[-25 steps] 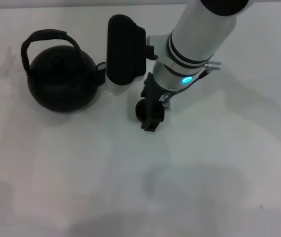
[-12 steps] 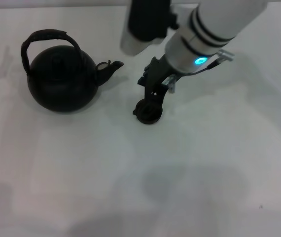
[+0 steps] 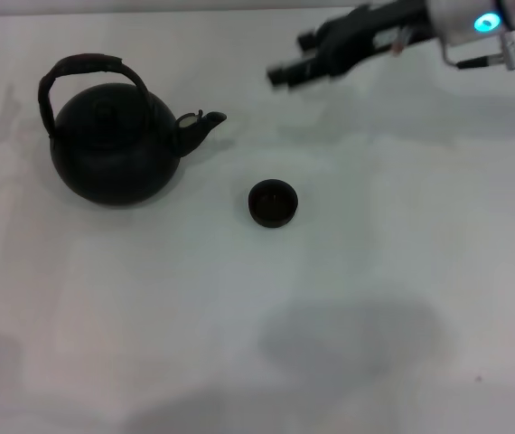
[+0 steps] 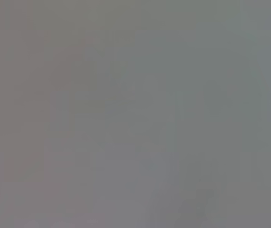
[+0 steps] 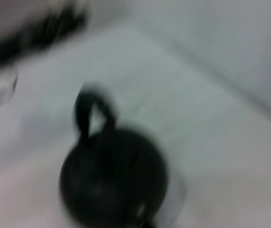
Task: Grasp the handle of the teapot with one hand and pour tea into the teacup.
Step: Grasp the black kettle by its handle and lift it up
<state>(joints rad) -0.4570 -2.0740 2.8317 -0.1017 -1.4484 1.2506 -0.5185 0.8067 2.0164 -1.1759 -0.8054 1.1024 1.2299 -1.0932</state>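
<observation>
- The teapot (image 3: pixel 113 149) sat on the white table (image 3: pixel 375 298) toward its left side, nearer the far edge than the near one, with its short curved spout (image 3: pixel 201 125) pointing toward the table's right.
- The handle (image 3: pixel 84 81) arched upright over the pot's top, its upper wrapped part slightly brownish, and nothing gripped it.
- The teacup (image 3: pixel 273 202) stood upright near the table's middle, to the right of the spout and a little nearer the front edge, apart from the pot and touched by nothing.
- The right gripper (image 3: pixel 286 74) hung in the air over the far edge of the table, beyond the cup and to the right of the spout, well clear of both; its dark fingers pointed toward the table's left, and I cannot tell whether they were spread or closed. It held nothing that could be seen.
- In the right wrist view the teapot (image 5: pixel 112 180) appeared blurred with its handle (image 5: pixel 91 111) standing up above it.
- The left arm did not appear in the head view, and the left wrist view showed only a flat grey field.
</observation>
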